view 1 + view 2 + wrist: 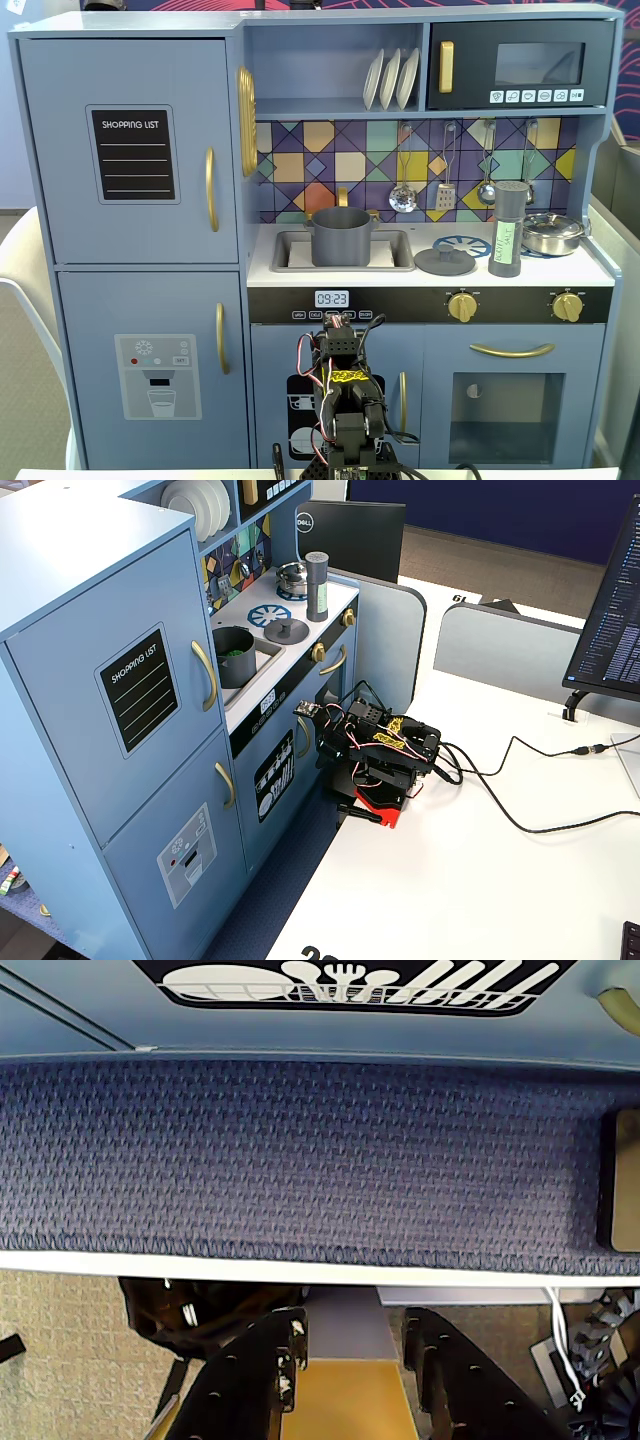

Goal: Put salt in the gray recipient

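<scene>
The salt (508, 230) is a tall grey shaker with a pale green label. It stands upright on the toy kitchen's counter, right of the sink, and also shows in a fixed view (317, 585). The gray recipient (341, 237) is a dark grey pot standing in the sink; something green lies inside it in a fixed view (233, 655). My arm (345, 400) is folded low in front of the kitchen's lower doors, far below both, as a fixed view (385, 755) also shows. My gripper (355, 1325) points down over the table edge, its jaws apart and empty.
A flat grey lid with a knob (445, 261) lies between sink and shaker. A shiny steel pan (552, 233) sits at the counter's right end. Ladles hang on the tiled back wall. Cables (520, 820) run across the white table to the arm; a monitor (610, 600) stands at the right.
</scene>
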`<state>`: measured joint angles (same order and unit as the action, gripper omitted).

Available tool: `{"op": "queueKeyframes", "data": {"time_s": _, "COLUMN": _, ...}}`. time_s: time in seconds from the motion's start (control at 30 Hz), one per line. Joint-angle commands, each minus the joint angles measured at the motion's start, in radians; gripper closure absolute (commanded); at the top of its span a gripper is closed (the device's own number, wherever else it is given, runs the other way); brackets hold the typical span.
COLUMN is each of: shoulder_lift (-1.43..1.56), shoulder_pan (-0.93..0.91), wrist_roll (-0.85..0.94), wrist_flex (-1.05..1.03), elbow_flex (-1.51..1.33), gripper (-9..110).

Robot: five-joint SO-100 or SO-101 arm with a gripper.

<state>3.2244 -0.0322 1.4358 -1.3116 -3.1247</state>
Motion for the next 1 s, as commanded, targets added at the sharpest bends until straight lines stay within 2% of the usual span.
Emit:
{"op": "queueKeyframes", "data": {"time_s": 0.0, "shoulder_lift": -0.005, "shoulder_pan": -0.009, "wrist_roll": 0.044, "wrist_flex": -0.008, "elbow_flex": 0.008, "gripper": 96}}
{"op": "queueKeyframes", "data": {"time_s": 0.83, "shoulder_lift": -0.005, "shoulder_pan": -0.029, "wrist_roll": 0.046, "wrist_flex": 0.012, "elbow_flex": 0.008, "gripper": 96}}
{"op": "queueKeyframes", "data": {"time_s": 0.9, "shoulder_lift": -0.005, "shoulder_pan": -0.081, "wrist_roll": -0.020, "wrist_flex": 0.051, "elbow_flex": 0.012, "gripper": 101}}
{"op": "queueKeyframes", "data": {"time_s": 0.97, "shoulder_lift": -0.005, "shoulder_pan": -0.160, "wrist_roll": -0.021, "wrist_flex": 0.061, "elbow_flex": 0.032, "gripper": 101}}
